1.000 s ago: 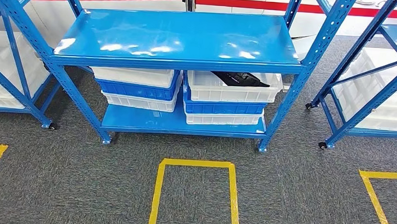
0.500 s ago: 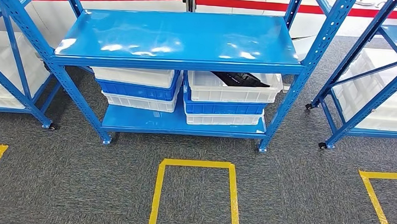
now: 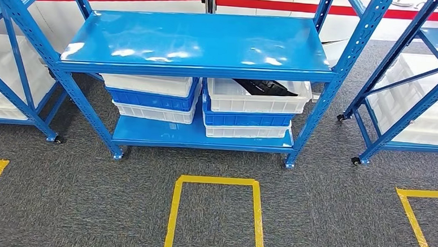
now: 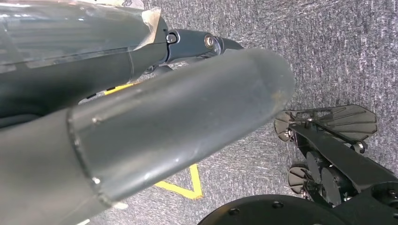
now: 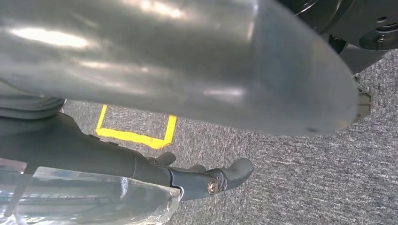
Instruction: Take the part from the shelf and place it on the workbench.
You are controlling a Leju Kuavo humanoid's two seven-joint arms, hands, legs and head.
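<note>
On the glossy blue steel shelf's [image 3: 193, 134] lower deck you see six stacked plastic bins; one black angular part [image 3: 264, 87] lies in the right top bin. Left hand [image 4: 155, 122] and right hand [image 5: 178, 89] hold nothing, fingers apart.

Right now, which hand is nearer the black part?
Probably right: the part sits right of centre. Right hand and left hand both hang over carpet, away from the shelf.

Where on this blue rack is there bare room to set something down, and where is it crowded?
The top shelf is bare from post to post. The bottom shelf is crowded: two crate stacks side by side, leaving a bare front strip. The right stack's top white crate holds the black part.
</note>
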